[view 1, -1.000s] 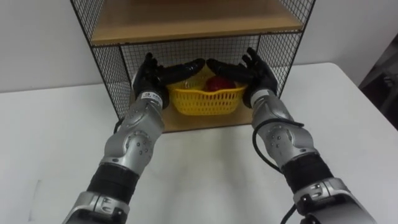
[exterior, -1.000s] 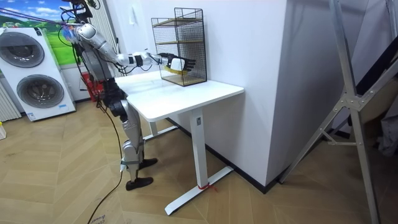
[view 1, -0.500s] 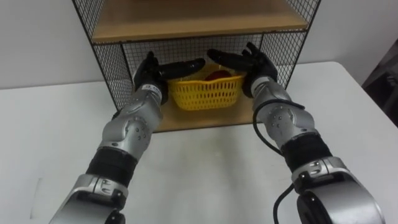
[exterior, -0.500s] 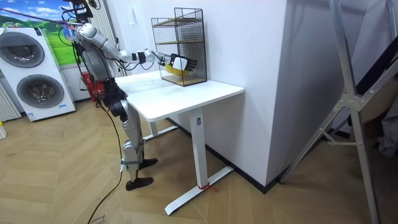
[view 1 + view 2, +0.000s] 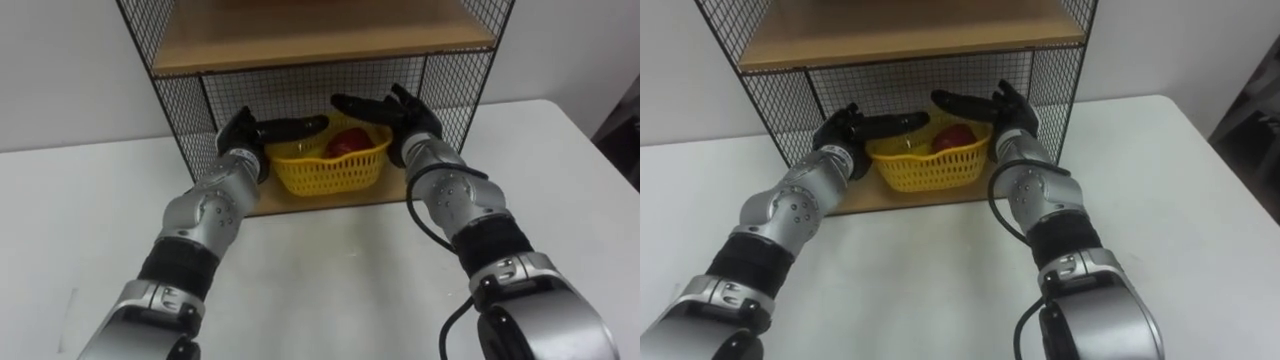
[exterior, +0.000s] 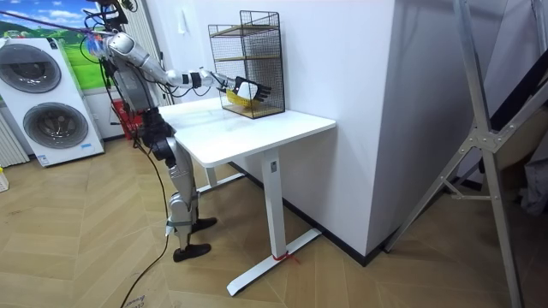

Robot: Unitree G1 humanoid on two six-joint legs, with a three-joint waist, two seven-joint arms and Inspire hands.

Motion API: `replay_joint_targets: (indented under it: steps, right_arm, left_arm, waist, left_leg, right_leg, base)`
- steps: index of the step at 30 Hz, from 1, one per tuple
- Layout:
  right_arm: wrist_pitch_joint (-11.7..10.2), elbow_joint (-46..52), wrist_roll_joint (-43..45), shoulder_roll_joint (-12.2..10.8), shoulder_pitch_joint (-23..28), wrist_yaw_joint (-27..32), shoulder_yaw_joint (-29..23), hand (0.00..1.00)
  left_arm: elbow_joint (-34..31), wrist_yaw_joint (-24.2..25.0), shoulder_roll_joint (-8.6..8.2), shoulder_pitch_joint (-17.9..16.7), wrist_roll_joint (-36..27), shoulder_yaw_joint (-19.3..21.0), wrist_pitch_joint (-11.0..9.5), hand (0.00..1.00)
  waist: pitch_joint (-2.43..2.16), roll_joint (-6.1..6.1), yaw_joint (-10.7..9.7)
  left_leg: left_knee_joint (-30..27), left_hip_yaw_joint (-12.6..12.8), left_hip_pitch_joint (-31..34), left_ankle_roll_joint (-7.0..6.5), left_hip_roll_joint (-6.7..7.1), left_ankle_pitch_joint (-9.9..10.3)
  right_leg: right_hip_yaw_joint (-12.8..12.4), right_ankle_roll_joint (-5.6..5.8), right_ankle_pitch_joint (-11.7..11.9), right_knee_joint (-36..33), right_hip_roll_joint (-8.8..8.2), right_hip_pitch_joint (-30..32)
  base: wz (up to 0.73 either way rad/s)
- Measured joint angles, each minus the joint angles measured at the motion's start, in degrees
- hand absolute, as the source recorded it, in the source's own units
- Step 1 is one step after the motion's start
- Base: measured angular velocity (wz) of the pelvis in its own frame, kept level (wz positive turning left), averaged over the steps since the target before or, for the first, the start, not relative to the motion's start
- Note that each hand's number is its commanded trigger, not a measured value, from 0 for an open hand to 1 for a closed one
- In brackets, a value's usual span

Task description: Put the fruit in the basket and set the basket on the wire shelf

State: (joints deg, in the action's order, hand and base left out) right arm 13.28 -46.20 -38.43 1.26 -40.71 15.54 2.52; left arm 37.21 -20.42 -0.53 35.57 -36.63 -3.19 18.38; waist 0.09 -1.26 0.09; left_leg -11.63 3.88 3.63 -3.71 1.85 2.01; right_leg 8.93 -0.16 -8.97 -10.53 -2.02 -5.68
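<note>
White table (image 5: 350, 280), far edge: wire shelf (image 5: 180, 110) stands against the wall. Yellow basket (image 5: 330, 172) holding red fruit (image 5: 345, 142) is in the shelf's lower compartment, mid-board. Left hand (image 5: 243, 135) and right hand (image 5: 407, 120) flank the basket, fingers straight and reaching over its rim, holding the basket between them.

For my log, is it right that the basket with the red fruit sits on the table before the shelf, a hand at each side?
No: the left eye view shows the basket inside the shelf, on its lower level, not on the table; fruit, left hand and right hand are as stated.
</note>
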Motion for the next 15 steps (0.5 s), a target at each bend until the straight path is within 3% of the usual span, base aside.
replay_joint_targets:
  steps: [8,15]
  right_arm:
    - [0.7,-4.3,0.0,0.2,0.4,-3.5,0.1,0.00]
    - [0.7,-1.6,0.6,2.5,3.0,-5.2,0.0,0.00]
  left_arm:
    - [3.4,1.6,0.81,0.0,-0.3,0.1,0.0,0.00]
    - [1.4,2.2,1.83,-0.2,-1.1,0.1,0.0,0.00]
  waist:
    - [0.33,-0.07,-1.4]
    - [0.36,-0.01,-1.3]
  left_leg:
    - [0.0,-1.1,-1.2,0.29,0.18,0.2]
    - [0.3,-1.2,-0.8,0.41,0.60,0.1]
  right_leg:
    - [0.5,0.03,-0.2,0.8,0.03,-1.5]
    - [0.5,0.04,-0.3,0.7,0.04,-0.9]
  base:
    - [0.04]
    - [0.00]
